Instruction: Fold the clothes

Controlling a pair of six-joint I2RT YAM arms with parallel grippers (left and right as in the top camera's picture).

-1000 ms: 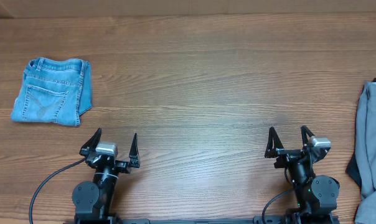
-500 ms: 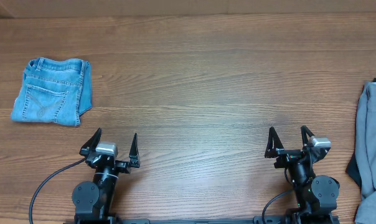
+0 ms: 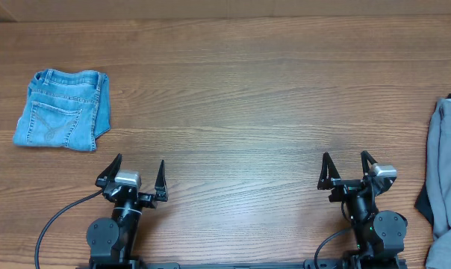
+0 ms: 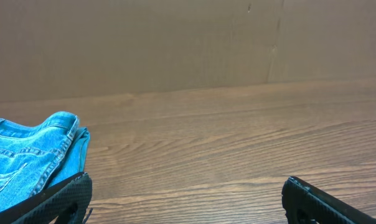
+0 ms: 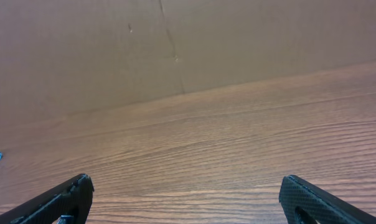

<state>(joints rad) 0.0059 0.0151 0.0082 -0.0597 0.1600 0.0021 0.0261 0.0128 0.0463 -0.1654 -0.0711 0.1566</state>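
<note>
I see left jaws and right jaws spread wide, both empty, nearest me over the grained wood counter [image 3: 240,90]. Right edge: smooth grey shorts [image 3: 446,172] overlapping a black garment [image 3: 425,205]. Farther left: folded light-blue denim shorts [image 3: 61,110], stitched pocket up.

grey shorts [image 3: 448,179] and black garment [image 3: 424,205] cut off at right edge

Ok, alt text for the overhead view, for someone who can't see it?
The left gripper and right gripper sit open and empty at the near edge of a wooden table, touching no clothing. Folded light-blue denim shorts lie at far left; a grey garment, with a black garment peeking out beside it, is cut off at the right edge.
</note>
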